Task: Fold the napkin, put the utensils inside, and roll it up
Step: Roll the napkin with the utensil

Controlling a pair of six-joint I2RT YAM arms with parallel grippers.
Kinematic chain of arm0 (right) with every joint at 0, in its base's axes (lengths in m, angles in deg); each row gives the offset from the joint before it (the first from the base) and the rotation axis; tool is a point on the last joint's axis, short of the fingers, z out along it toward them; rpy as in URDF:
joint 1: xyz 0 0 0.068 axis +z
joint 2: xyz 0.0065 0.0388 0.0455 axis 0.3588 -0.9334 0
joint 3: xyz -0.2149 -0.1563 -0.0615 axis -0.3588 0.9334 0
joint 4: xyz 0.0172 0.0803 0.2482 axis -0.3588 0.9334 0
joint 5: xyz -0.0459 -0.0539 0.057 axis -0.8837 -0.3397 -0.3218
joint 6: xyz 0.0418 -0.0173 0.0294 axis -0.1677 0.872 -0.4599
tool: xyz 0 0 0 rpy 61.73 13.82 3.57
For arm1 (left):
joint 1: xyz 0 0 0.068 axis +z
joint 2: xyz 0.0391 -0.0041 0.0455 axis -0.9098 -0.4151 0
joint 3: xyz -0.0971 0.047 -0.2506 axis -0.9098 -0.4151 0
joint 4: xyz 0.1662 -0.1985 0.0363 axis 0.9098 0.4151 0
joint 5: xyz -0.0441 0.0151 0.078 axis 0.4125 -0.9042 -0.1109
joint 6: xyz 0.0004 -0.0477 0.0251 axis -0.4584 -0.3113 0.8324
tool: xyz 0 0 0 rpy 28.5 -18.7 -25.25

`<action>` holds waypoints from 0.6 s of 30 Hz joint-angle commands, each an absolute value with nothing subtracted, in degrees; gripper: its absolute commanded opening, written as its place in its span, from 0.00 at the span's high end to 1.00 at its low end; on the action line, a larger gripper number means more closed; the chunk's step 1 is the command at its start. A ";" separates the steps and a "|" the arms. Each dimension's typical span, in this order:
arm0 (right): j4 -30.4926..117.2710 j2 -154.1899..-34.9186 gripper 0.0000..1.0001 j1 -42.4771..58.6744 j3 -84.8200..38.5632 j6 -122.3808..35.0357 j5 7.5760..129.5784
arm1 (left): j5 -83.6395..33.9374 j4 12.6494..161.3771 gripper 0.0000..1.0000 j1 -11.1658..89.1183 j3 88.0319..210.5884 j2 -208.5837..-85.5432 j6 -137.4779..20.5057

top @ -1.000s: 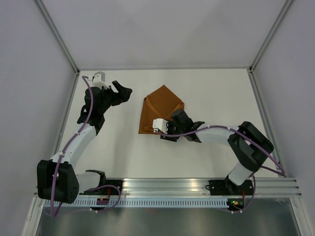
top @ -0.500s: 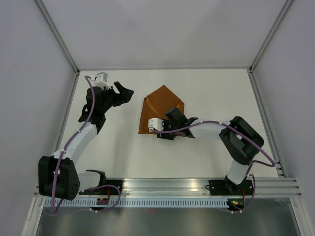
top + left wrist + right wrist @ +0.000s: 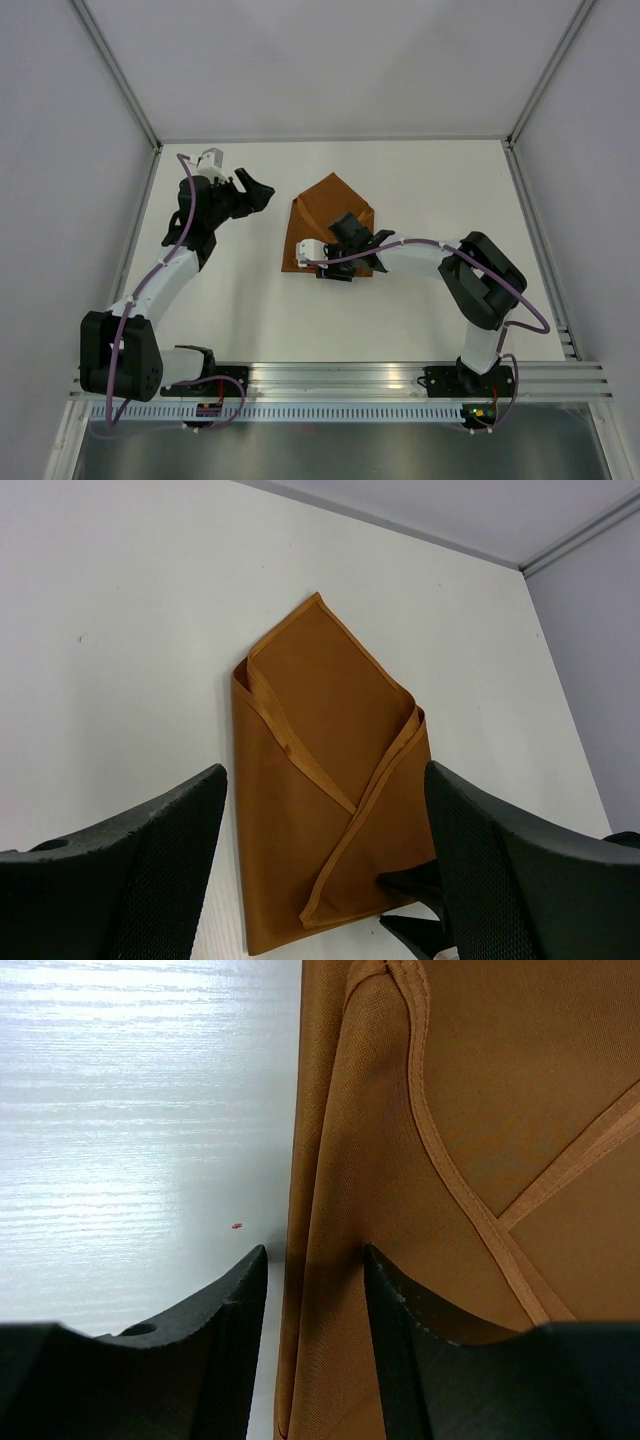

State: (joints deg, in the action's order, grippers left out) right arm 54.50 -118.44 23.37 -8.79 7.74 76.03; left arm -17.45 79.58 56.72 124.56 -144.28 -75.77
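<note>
**Rust-orange edge lies between the right claw's jaws**

Satin cloth fills most of what the right claw sees. Its jaws stand part-way apart, astride one long folded edge of the napkin. One jaw is down on the bare desk and the other sits over the cloth. A sliver of white shows between the desk-side jaw and the fold, so we judge the cloth straddled rather than pinched.

That edge runs straight ahead of the claw, in line with its reach. From above, the right claw sits at the napkin's near end, while the folded shape narrows to a point toward the desk's far edge. Its long axis therefore goes near to far, leaning a little.

The napkin rests around the middle of the desk, nearer the far edge than the near one. We cannot see the utensils; whether they lie inside the fold we cannot tell.

The left claw hangs wide open over bare desk to the napkin's left, apart from it. The right arm is the nearer one. In our judgement, any lift or roll of this edge falls to it, turning the cloth across that long axis.
</note>
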 commanded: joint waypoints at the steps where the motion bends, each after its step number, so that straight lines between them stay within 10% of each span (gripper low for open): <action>1: 59.58 -120.17 0.50 23.53 -9.63 9.28 76.93 | -15.53 78.04 0.16 56.60 126.62 -144.78 -73.54; 18: 59.32 -119.12 0.47 23.53 -10.69 6.39 78.16 | -16.06 79.62 0.16 56.34 127.24 -146.19 -72.84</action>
State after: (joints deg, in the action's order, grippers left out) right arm 57.21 -118.55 23.37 -9.69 7.41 77.08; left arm -16.51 80.06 56.70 125.19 -145.87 -75.22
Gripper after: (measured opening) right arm 0.521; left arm 0.834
